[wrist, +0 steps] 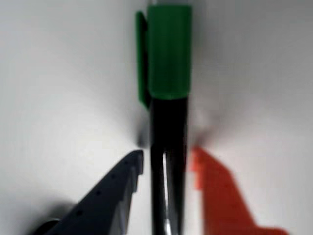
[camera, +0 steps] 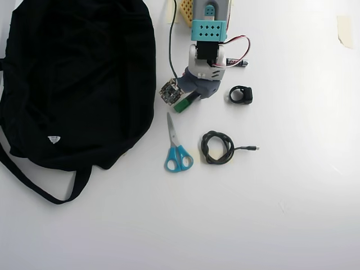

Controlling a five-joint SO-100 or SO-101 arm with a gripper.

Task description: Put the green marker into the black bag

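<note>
The gripper (wrist: 166, 166) fills the bottom of the wrist view, one dark blue-grey finger (wrist: 112, 196) on the left and one orange finger (wrist: 220, 196) on the right, standing a narrow way apart with the green marker (wrist: 168, 122) between them; whether the pads actually press the black barrel I cannot tell through the blur. The marker runs straight up the picture, its green cap at the top, over the white table (wrist: 58, 73). From the overhead view, the arm (camera: 207, 56) reaches down from the top edge, and the marker's green end (camera: 183, 104) shows just under it. The black bag (camera: 73, 84) lies well to the left, floppy, straps trailing toward the bottom. Just below the arm lie blue-handled scissors (camera: 177, 152), a coiled black cable (camera: 217, 147) and a small black ring-shaped thing (camera: 241, 95).
</note>
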